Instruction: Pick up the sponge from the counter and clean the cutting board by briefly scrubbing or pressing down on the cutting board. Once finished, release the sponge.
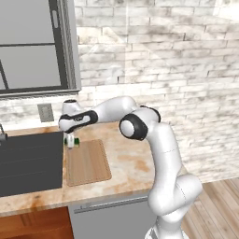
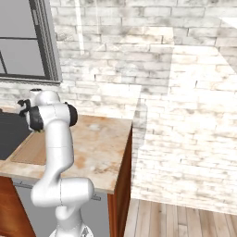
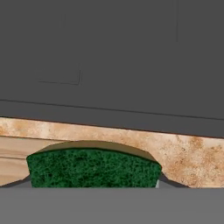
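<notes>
Sponge [image 3: 92, 168] green face up, crosswise in hand [image 1: 70, 141], over cutting board [image 1: 87, 161] corner.

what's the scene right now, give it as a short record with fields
gripper: low at the far left corner of the cutting board, shut on the sponge
sponge: green top bulging between the fingers
cutting board: flat on the counter, beside the sink
counter: mottled orange stone
sink: dark basin left of the board
scrubbing: cannot tell if the sponge is pressed onto the board
</notes>
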{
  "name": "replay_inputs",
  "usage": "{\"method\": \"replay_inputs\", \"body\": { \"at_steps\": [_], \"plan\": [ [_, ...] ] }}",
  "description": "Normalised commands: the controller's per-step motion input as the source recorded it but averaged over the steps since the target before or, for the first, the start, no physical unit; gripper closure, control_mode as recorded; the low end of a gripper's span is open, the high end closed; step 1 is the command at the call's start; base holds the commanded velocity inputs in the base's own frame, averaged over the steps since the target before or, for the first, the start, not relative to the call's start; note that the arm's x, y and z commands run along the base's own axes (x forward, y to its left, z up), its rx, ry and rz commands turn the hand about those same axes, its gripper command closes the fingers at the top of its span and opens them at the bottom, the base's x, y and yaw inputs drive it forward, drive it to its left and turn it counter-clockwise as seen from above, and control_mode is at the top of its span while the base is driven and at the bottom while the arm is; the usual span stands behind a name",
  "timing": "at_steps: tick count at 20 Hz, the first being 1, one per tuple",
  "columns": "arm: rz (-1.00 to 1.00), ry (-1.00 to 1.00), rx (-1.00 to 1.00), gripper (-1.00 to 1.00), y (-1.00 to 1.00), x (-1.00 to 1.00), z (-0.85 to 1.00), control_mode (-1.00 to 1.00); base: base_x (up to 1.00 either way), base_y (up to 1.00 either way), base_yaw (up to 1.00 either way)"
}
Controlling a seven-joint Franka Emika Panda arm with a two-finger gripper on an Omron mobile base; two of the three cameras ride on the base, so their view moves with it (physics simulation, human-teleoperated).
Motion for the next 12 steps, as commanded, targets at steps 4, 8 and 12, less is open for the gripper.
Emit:
{"method": "replay_inputs", "body": {
  "at_steps": [4,8,12],
  "plan": [
    [0.00,-0.19,0.01,1.00,-0.32,-0.34,-0.03,-1.00,0.00,0.00,0.00],
    [0.00,-0.20,0.03,1.00,-0.29,-0.72,-0.06,-1.00,0.00,0.00,0.00],
    [0.00,-0.14,0.03,1.00,-0.29,-0.70,-0.07,-1.00,0.00,0.00,0.00]
  ]
}}
